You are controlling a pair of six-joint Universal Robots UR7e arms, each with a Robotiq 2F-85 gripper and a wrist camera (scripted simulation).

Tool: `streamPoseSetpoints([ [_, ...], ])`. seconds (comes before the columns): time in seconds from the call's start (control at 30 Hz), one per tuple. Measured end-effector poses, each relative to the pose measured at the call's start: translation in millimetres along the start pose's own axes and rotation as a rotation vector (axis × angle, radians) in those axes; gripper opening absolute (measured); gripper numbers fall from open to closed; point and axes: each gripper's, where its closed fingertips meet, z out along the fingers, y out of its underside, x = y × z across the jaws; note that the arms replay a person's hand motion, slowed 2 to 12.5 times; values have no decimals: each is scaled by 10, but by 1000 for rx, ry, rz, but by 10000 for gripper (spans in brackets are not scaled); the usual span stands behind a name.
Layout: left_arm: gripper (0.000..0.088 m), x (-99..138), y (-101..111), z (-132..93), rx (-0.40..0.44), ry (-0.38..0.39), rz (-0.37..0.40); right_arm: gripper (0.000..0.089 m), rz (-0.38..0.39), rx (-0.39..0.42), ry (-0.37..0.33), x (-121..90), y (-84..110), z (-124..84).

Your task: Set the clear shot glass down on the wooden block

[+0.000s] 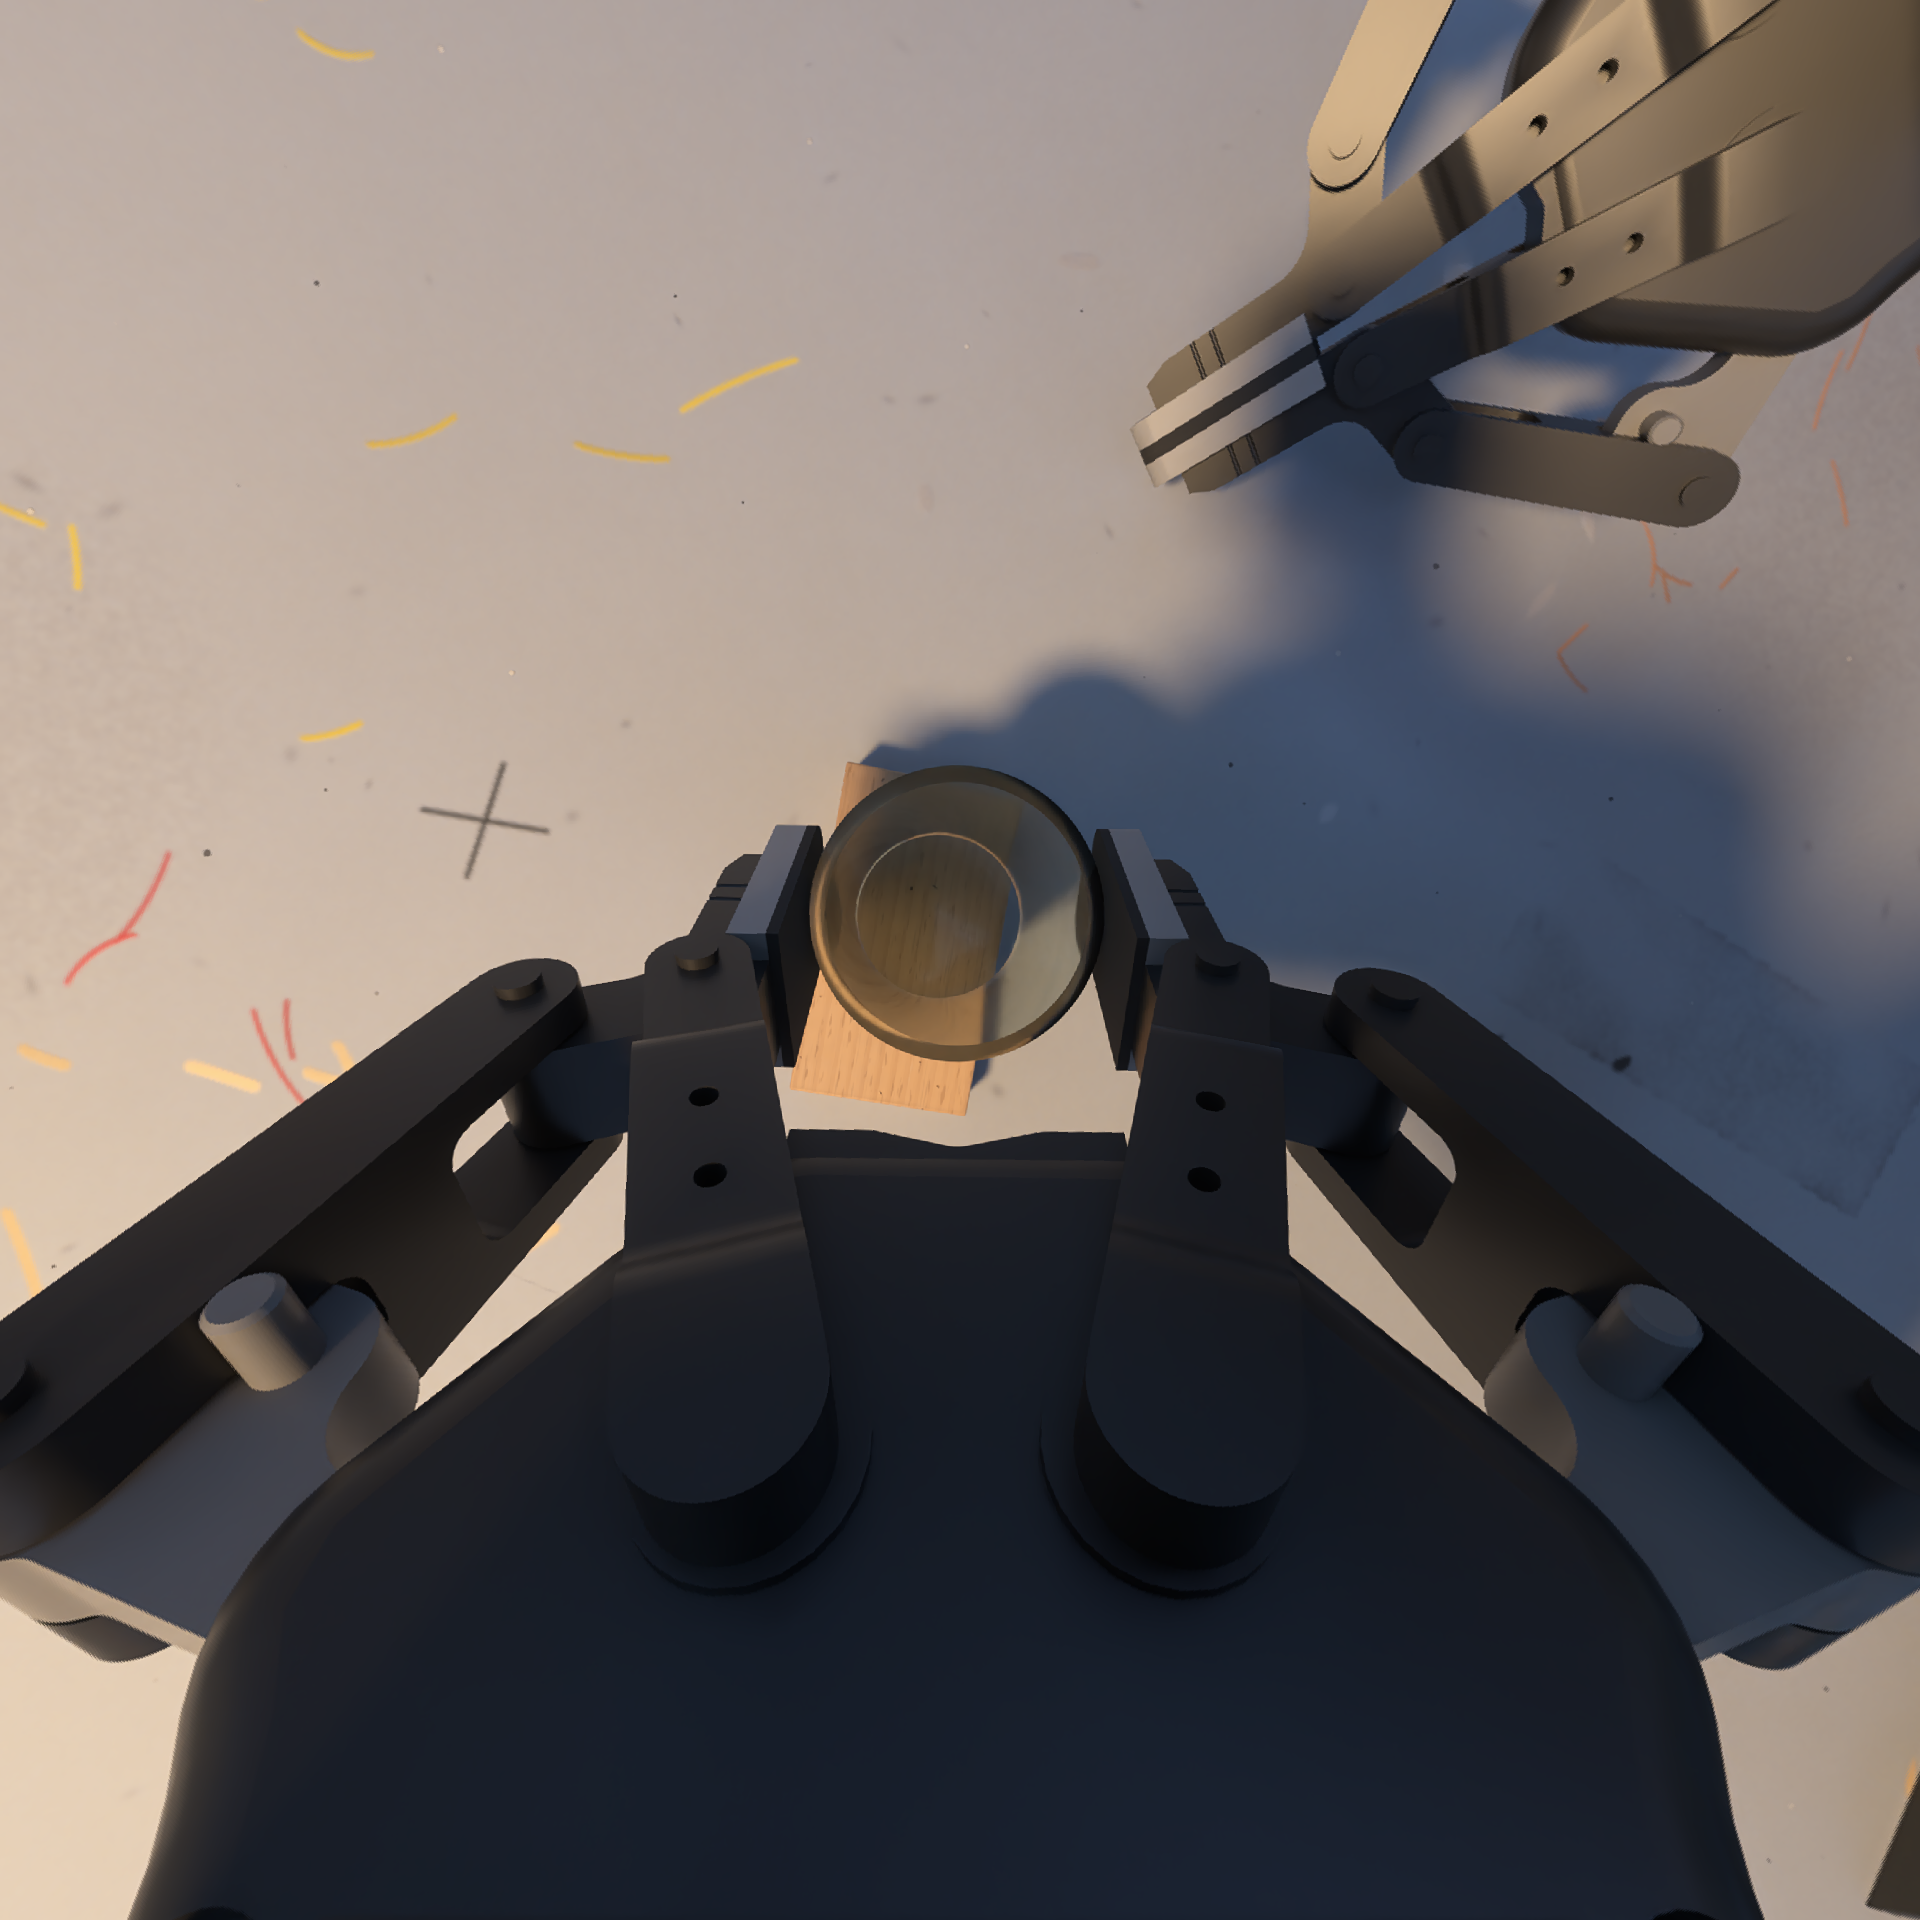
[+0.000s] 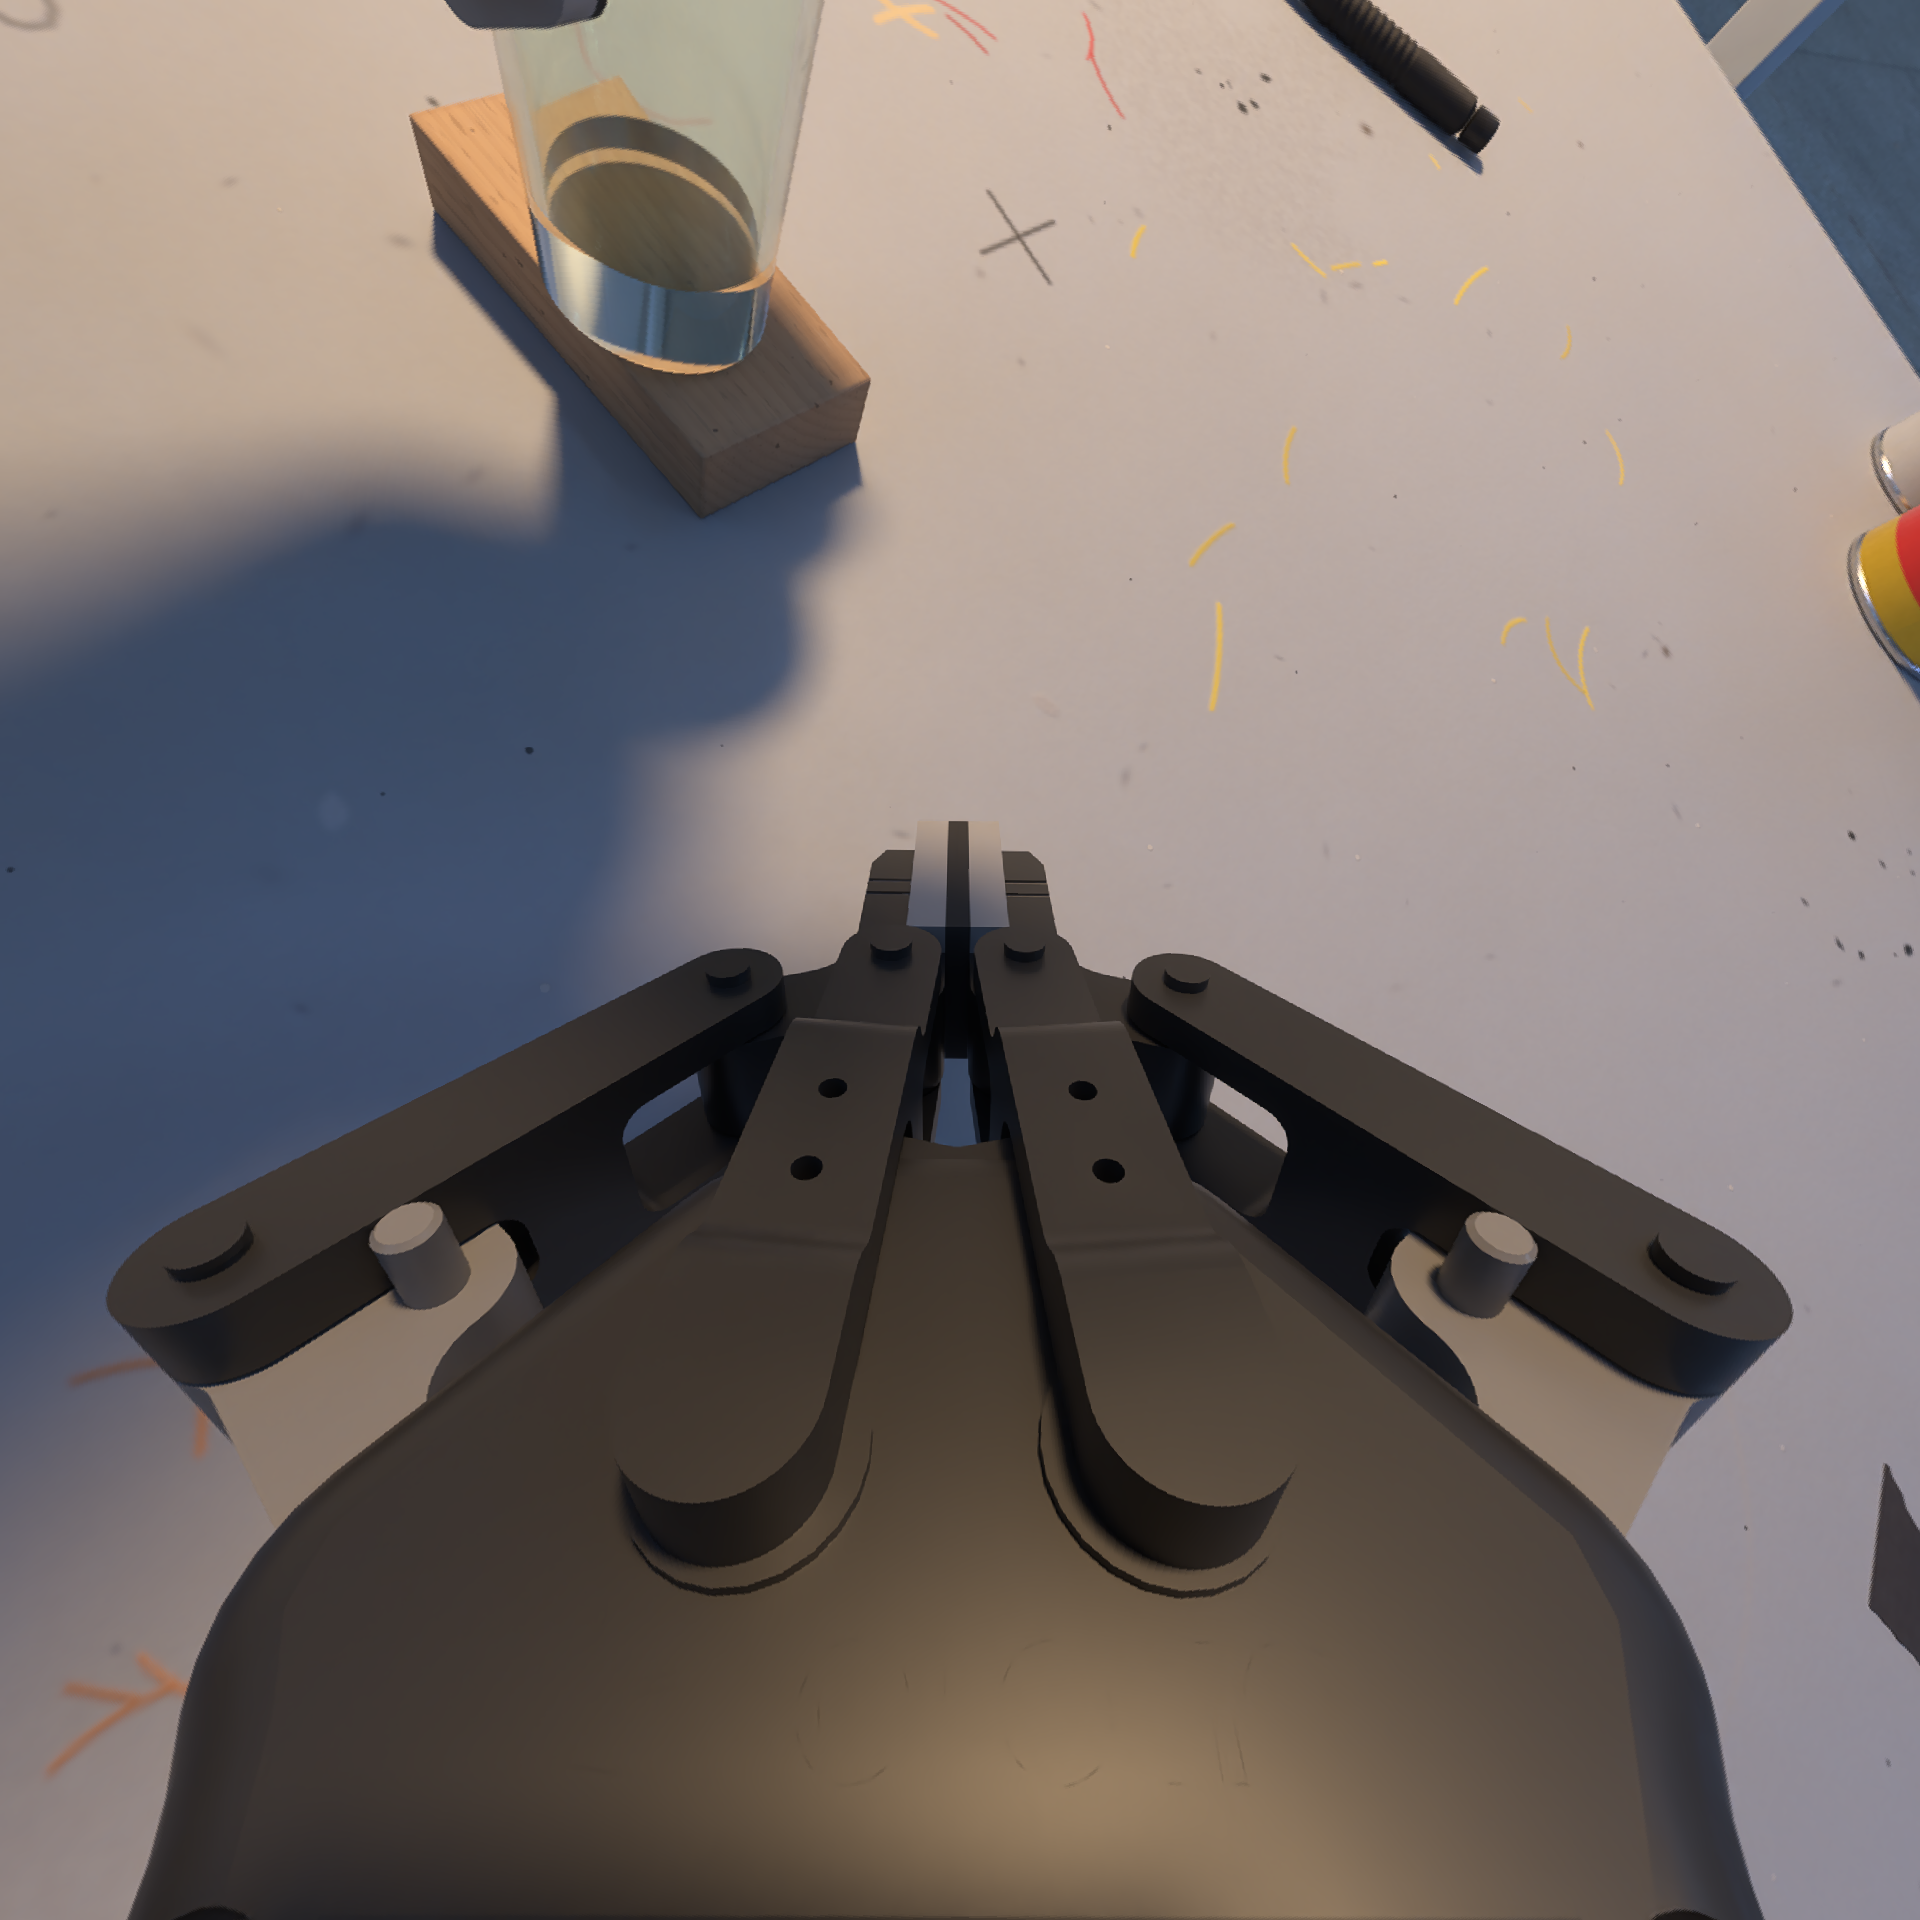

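Observation:
The clear shot glass stands upright over the wooden block, which lies flat on the white table. In the right wrist view the glass has its thick base at the block's top face; whether it touches I cannot tell. My left gripper has a pad against each side of the glass's rim and is shut on it. My right gripper is shut and empty, hovering over bare table to the block's side. It also shows in the left wrist view, far from the glass.
A black pen lies near the table's far edge. Two cans stand at the right border of the right wrist view. A pencilled cross and coloured scribbles mark the tabletop. The arms cast a broad shadow beside the block.

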Motion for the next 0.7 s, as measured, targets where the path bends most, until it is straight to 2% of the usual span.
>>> streamPoseSetpoints([
  [0.7,453,-3,15,1,27,-26,7,0,27,7,-44,-59,-13,-7],
])
